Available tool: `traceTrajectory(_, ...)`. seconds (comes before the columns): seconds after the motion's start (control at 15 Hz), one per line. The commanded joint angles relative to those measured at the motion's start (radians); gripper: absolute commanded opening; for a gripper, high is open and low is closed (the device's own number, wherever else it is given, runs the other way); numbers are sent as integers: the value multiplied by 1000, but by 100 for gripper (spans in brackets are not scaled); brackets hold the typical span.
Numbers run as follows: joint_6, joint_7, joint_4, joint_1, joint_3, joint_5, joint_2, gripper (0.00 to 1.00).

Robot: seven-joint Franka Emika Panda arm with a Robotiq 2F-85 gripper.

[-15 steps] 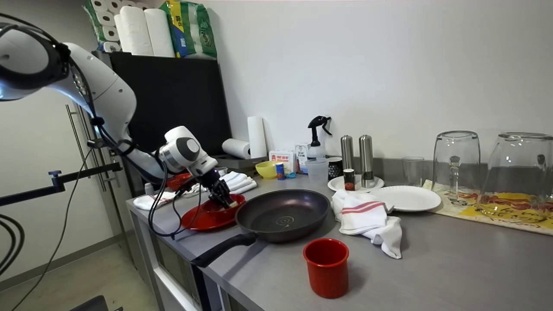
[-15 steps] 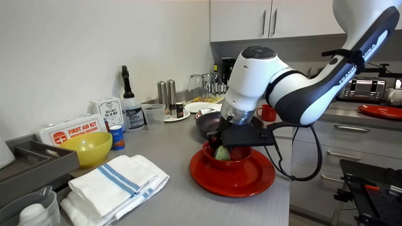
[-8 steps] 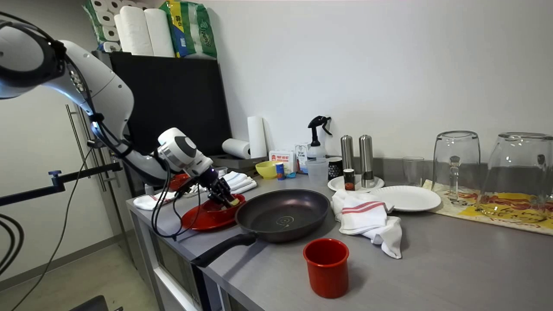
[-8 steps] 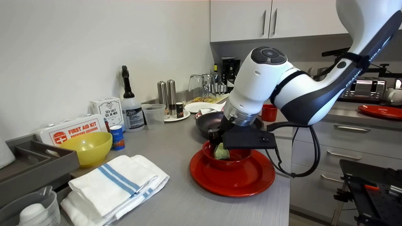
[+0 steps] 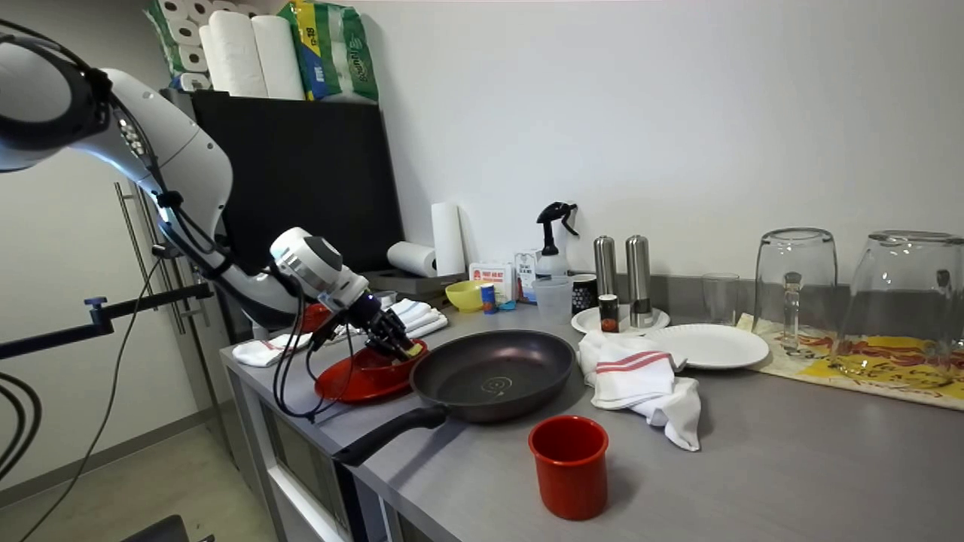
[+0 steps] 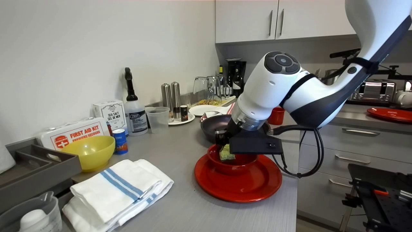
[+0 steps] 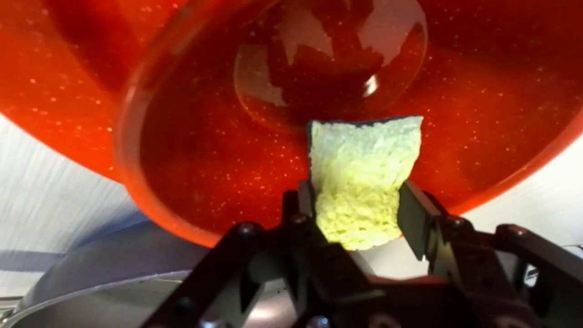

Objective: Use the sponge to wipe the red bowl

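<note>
1. The tool [image 7: 360,207] grips the sponge [image 7: 366,159] between its two fingers, one on each side.
2. The sponge is over the inside of the red bowl [image 6: 238,167], on the side toward the frying pan [image 5: 489,376]; I cannot tell whether they touch.
3. The red bowl stands upright on a red plate [image 6: 248,191], which lies on the desk [image 6: 180,199].
4. An upright red cup [image 5: 568,470] stands near the frying pan.

Both exterior views: you get bright, diffuse light, mostly sharp detail. Note soft shadow right of red cup [image 5: 569,470] on counter [image 5: 783,467]. Wrist view: you see white glare spot, dark reflections in red bowl [image 7: 255,150]; sponge [image 7: 365,182] brightly lit, gripper [image 7: 360,209] dark, its near parts blurred.
</note>
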Motion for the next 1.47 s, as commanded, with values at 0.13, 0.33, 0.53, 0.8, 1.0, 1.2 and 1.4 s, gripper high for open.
traceTrajectory(0.13,-41,-20,-29,-80,80,37,-2,23)
traceTrajectory(0.33,-53,-62,-36,-132,134,93,0,23)
traceTrajectory(0.53,-47,-178,-40,-184,188,238,-1,23)
traceTrajectory(0.8,-61,-424,-37,-243,263,530,-1,23)
traceTrajectory(1.0,-108,-566,-22,-228,263,714,-6,23)
traceTrajectory(1.2,-156,-647,-8,-219,259,824,-8,23)
traceTrajectory(1.4,-210,-739,8,-228,272,944,-7,23)
